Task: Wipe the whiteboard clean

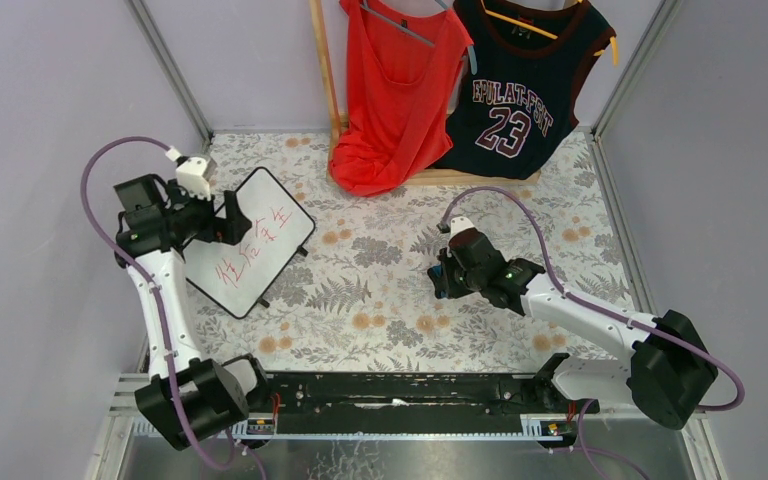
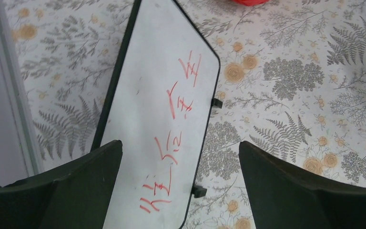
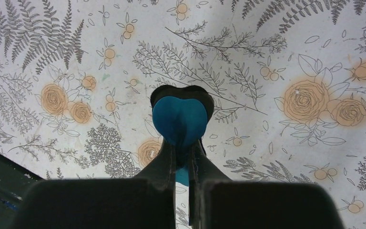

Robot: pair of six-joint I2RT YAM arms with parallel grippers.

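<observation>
The left gripper [image 2: 180,145] hung, jaws wide apart, over the black-framed white rectangular whiteboard [image 2: 147,95], which lay far left on the floral tablecloth [image 1: 390,290] with its red writing [image 2: 172,100] unerased. The right gripper [image 3: 181,102], clamped on a rounded blue pad [image 3: 178,121], probably the eraser, sat well apart. Wiping had likely not begun, and the pad needed carrying across first.

The whiteboard [image 1: 250,245] at the left is seen as white, with a thin black frame and red handwritten marks. The tabletop [image 1: 390,300] is covered in a pale print of grey ferns and orange roses. At the far edge a plain red top [image 1: 395,90] is hung beside a dark navy jersey [image 1: 520,90] numbered 23 in white, and a blue piece [image 3: 178,119] is held in the black right gripper [image 3: 181,93].
</observation>
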